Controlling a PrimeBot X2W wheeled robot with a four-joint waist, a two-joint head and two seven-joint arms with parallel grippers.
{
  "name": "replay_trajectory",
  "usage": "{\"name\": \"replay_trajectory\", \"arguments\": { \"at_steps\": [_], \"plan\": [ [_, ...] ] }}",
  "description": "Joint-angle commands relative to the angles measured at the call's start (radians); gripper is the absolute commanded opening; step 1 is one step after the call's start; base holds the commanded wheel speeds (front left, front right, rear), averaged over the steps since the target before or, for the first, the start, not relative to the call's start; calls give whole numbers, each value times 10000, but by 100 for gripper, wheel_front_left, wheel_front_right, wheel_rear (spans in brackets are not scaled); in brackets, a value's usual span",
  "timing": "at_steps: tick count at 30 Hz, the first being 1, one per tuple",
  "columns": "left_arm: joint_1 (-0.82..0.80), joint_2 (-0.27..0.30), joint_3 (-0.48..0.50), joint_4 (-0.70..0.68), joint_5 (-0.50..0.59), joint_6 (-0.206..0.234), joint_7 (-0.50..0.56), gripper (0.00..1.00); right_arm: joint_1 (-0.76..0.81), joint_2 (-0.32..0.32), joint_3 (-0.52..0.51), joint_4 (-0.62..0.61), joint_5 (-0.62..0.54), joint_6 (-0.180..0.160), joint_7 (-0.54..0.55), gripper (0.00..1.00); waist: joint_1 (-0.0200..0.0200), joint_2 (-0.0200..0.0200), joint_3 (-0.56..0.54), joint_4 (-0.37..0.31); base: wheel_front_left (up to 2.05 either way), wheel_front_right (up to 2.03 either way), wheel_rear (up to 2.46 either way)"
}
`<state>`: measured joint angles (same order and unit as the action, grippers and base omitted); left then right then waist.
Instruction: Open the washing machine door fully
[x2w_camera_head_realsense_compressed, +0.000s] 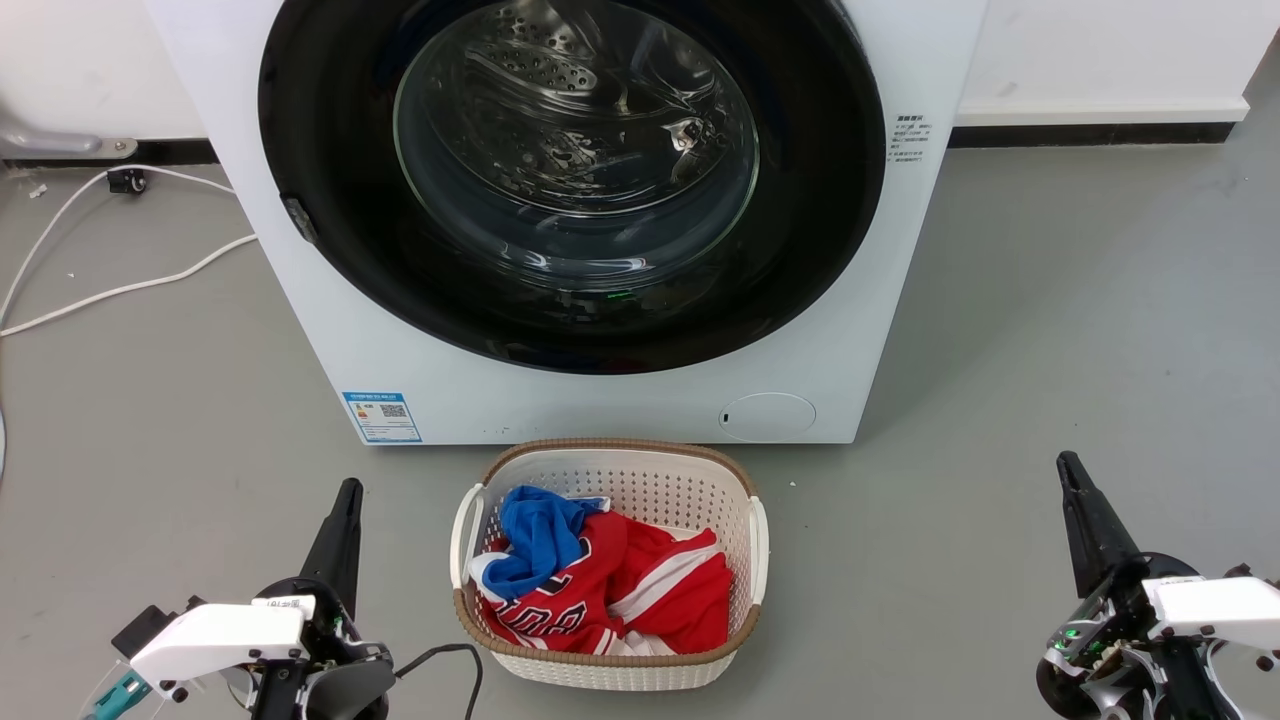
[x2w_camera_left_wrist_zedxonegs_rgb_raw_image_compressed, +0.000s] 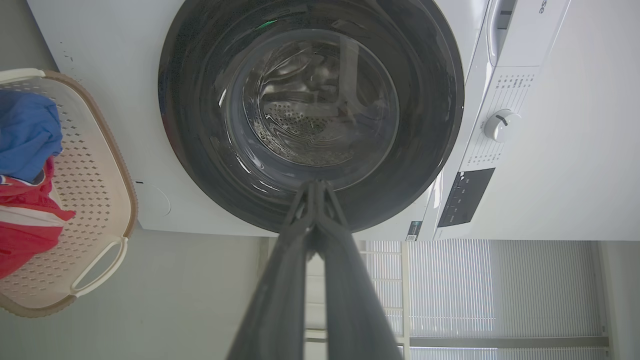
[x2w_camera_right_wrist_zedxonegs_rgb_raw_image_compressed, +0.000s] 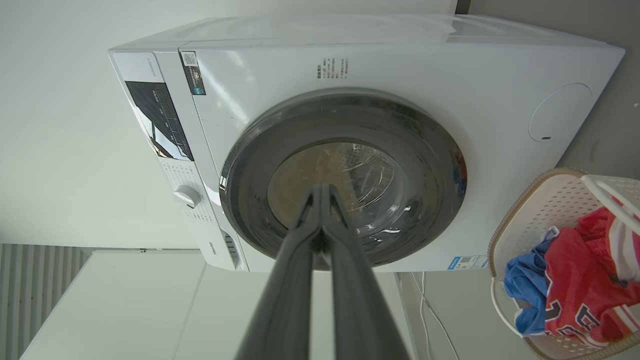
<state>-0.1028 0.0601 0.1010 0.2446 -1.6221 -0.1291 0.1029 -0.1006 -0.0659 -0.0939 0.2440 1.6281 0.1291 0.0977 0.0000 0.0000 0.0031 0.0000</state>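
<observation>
The white washing machine (x2w_camera_head_realsense_compressed: 430, 380) stands straight ahead on the grey floor. Its big round glossy black door (x2w_camera_head_realsense_compressed: 330, 150) lies flat against the front, closed, with the steel drum showing through the clear window (x2w_camera_head_realsense_compressed: 575, 140). My left gripper (x2w_camera_head_realsense_compressed: 349, 490) rests low at the lower left, fingers together and empty, well short of the machine. My right gripper (x2w_camera_head_realsense_compressed: 1066, 462) sits at the lower right, also shut and empty. Each wrist view looks along touching fingertips at the door (x2w_camera_left_wrist_zedxonegs_rgb_raw_image_compressed: 200, 165) (x2w_camera_right_wrist_zedxonegs_rgb_raw_image_compressed: 430, 150) from a distance.
A white laundry basket (x2w_camera_head_realsense_compressed: 620, 470) with red and blue clothes sits on the floor right before the machine, between my grippers. White cables (x2w_camera_head_realsense_compressed: 120, 290) trail on the floor at the left. Bare floor lies to the right of the machine.
</observation>
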Motion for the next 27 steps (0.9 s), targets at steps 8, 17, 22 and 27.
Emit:
{"name": "replay_trajectory", "arguments": {
  "at_steps": [8,17,22,27],
  "plan": [
    [-85,-5,32,10,61,-29,43,0,-123,33,-40,19,-74,29,37,0,0,0,0,0,0,0,0],
    [-87,-15,48,10,74,-29,57,0,-124,49,-62,20,-86,29,43,0,0,0,0,0,0,0,0],
    [-88,-21,57,10,84,-29,66,0,-125,58,-73,19,-101,29,57,0,0,0,0,0,0,0,0],
    [81,-51,-85,106,22,5,-121,100,122,57,24,40,-75,-1,-54,100,0,0,0,-4,0,0,0]
  ]
}}
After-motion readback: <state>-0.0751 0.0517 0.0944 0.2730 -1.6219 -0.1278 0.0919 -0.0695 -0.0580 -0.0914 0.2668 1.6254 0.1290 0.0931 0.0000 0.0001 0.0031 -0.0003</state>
